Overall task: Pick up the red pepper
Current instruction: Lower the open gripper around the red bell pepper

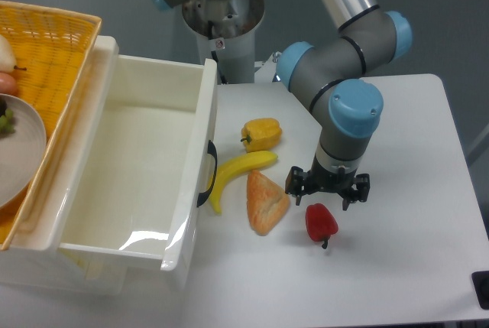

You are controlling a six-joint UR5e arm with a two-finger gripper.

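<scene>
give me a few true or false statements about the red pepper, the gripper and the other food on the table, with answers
1. The gripper is clamped on the red pepper. False: its fingers are spread just above the pepper, which lies on the table.
2. The bread wedge lies between the banana and the red pepper. True.
3. The yellow pepper is inside the white bin. False: it sits on the table beside the bin, above the banana in the picture.
4. The red pepper's stem points toward the near edge of the table. True.
5. The red pepper is bigger than the bread wedge. False: it is smaller.
</scene>
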